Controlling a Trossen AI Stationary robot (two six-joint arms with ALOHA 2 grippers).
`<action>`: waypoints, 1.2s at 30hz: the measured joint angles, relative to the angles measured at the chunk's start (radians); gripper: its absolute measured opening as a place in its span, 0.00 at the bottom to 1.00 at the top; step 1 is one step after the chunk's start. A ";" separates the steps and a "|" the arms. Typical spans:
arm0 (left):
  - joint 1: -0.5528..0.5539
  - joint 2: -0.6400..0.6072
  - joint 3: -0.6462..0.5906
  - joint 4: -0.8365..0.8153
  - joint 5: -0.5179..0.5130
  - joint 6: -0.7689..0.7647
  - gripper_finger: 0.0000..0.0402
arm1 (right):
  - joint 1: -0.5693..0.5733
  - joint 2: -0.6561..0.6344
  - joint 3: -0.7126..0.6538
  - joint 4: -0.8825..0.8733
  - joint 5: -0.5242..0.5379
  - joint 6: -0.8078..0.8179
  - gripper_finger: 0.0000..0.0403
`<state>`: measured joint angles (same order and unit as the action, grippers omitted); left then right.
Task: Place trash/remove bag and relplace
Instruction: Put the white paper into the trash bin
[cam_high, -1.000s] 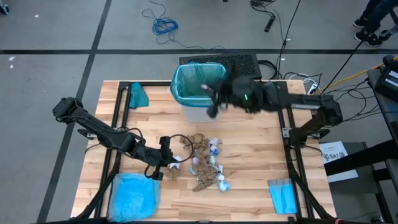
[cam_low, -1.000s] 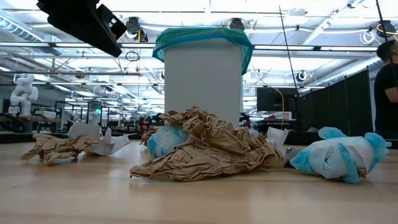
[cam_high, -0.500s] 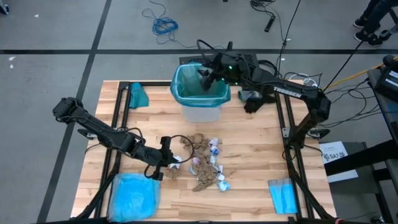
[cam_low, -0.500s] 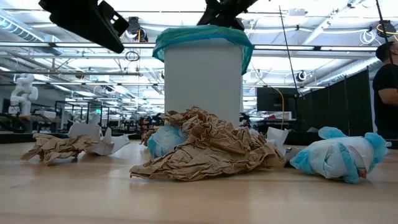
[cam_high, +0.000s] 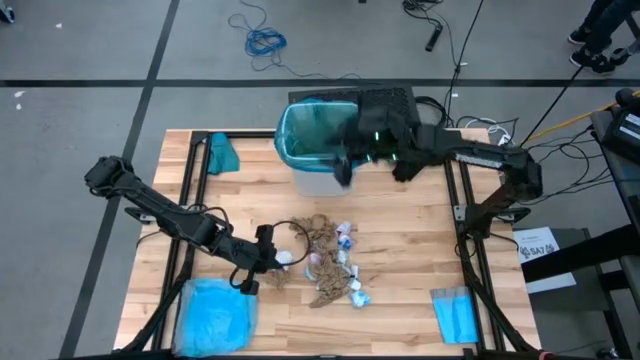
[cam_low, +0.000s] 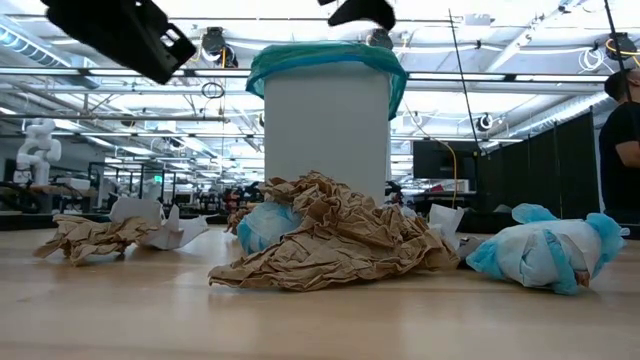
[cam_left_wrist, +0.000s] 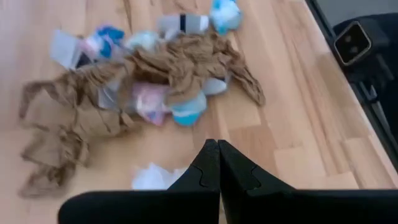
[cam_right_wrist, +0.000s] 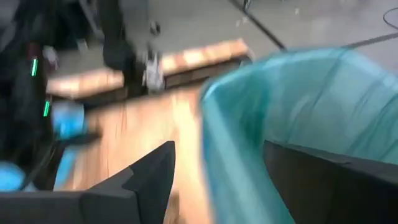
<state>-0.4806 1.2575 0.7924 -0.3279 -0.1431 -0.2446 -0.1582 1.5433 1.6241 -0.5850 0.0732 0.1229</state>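
Our right hand (cam_high: 345, 160) hangs fingers apart over the bag (cam_high: 318, 135) rim, left hand (cam_high: 262, 262) pinched empty beside the trash (cam_high: 330, 258) on the tabletop (cam_high: 410, 260); descending could snag the liner.

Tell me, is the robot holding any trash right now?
No. The right gripper is open and empty at the bin; the left gripper is shut on nothing, above the trash.

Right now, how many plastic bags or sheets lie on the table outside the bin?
3: teal one far left, pale blue bag near left, small blue sheet near right. More may hide under the trash.
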 joint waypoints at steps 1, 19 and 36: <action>-0.004 0.005 0.000 -0.006 0.000 -0.013 0.00 | 0.045 -0.007 0.000 -0.035 0.045 -0.001 0.56; -0.012 0.239 -0.001 -0.026 -0.011 -0.169 0.23 | 0.660 -0.075 -0.317 -0.119 0.661 0.421 0.46; 0.018 0.300 -0.001 -0.071 -0.079 -0.222 0.52 | 0.871 -0.076 -0.618 0.000 0.828 0.870 0.46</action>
<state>-0.4625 1.5571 0.7918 -0.3985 -0.2226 -0.4668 0.7124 1.4677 1.0063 -0.5848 0.9008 0.9926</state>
